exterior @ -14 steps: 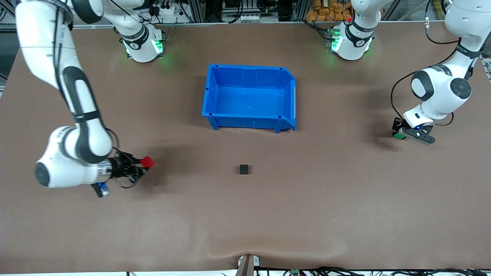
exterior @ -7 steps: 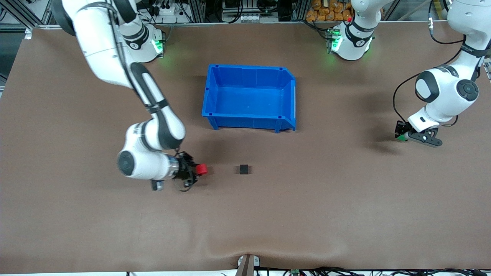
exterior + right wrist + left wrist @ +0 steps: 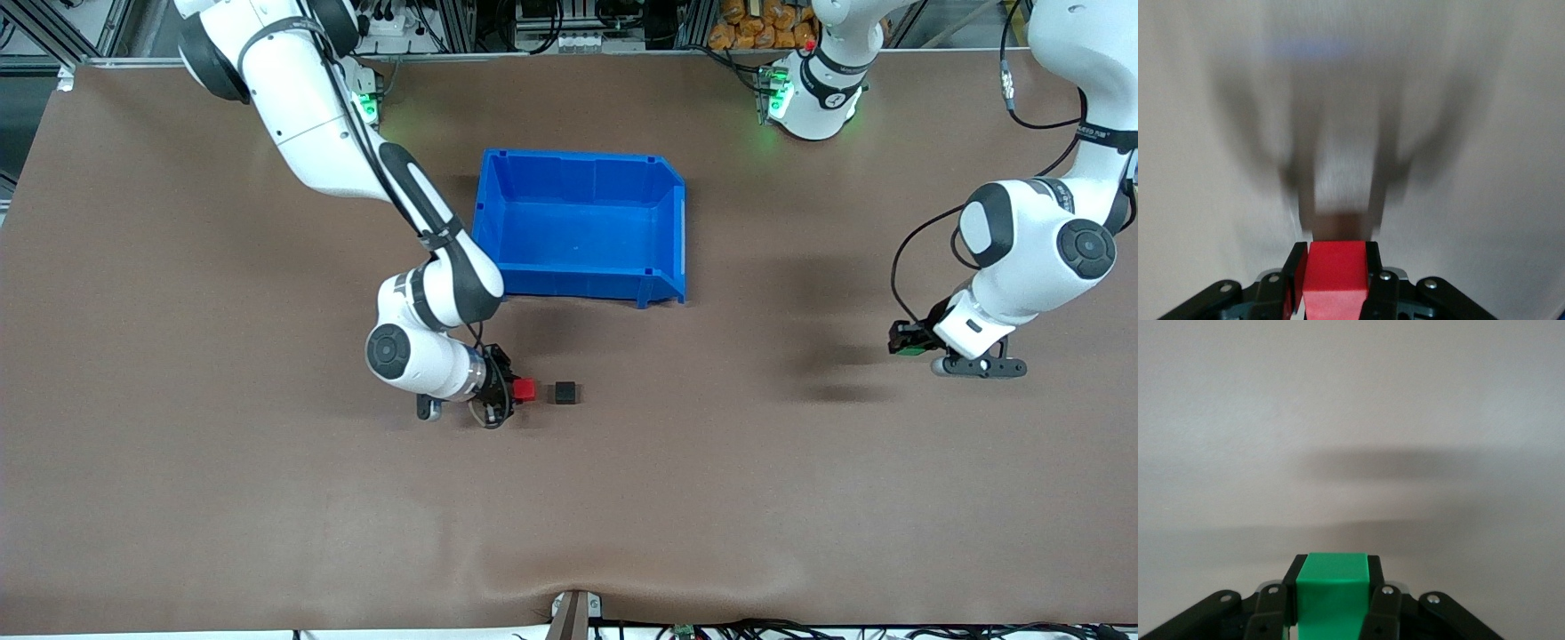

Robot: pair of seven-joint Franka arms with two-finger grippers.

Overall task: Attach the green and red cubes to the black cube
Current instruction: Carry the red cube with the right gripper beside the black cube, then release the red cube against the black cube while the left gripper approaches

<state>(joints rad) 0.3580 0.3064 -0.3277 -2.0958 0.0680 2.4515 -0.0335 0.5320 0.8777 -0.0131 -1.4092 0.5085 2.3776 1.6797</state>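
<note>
The black cube point(image 3: 565, 392) sits on the brown table, nearer to the front camera than the blue bin. My right gripper point(image 3: 520, 389) is shut on the red cube point(image 3: 525, 388) and holds it low, just beside the black cube on the side toward the right arm's end, with a small gap. The red cube fills the jaws in the right wrist view point(image 3: 1336, 270). My left gripper point(image 3: 902, 345) is shut on the green cube point(image 3: 908, 351) above the table near the left arm's end. The green cube shows between the fingers in the left wrist view point(image 3: 1333, 587).
The blue bin point(image 3: 662, 240) stands open and empty at the table's middle, farther from the front camera than the black cube. A small bracket point(image 3: 573, 613) sticks up at the table's near edge.
My right arm has swung across the table with the red cube, from the right arm's end to right beside the black cube. My left gripper has shifted a little nearer the front camera with the green cube.
</note>
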